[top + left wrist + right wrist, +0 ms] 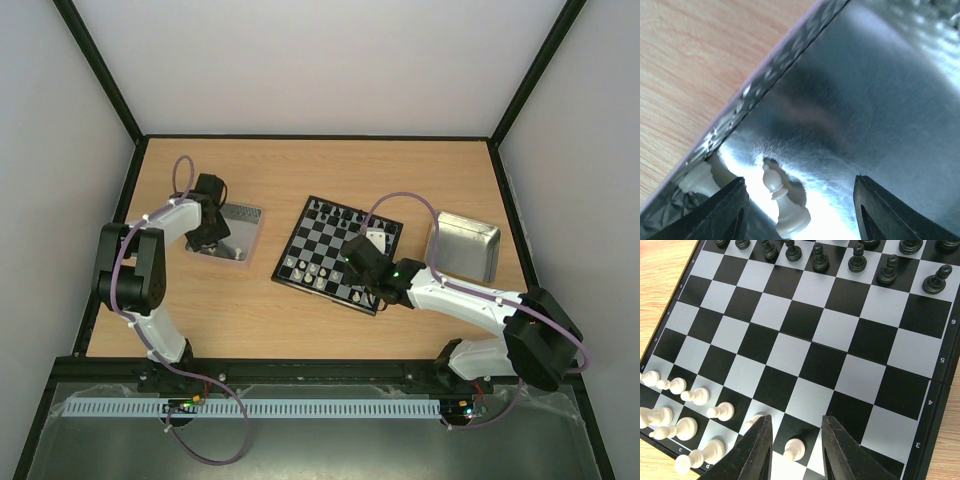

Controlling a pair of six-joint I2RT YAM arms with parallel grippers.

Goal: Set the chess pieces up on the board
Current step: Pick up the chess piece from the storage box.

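Cream piece [785,210]: in the metal tray [865,100], between the wide-spread, untouching left claw [800,179].
Right claw [796,418]: narrow gap around an upright white pawn [794,450] on the board [805,355], not gripping.

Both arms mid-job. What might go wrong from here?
1. Right pincer straddles a white pawn; one finger covers part of the neighbour pawn and may topple it.
2. Left pincer hovers over a white piece lying on its side in the tray; a grip may slip or lift it tilted.
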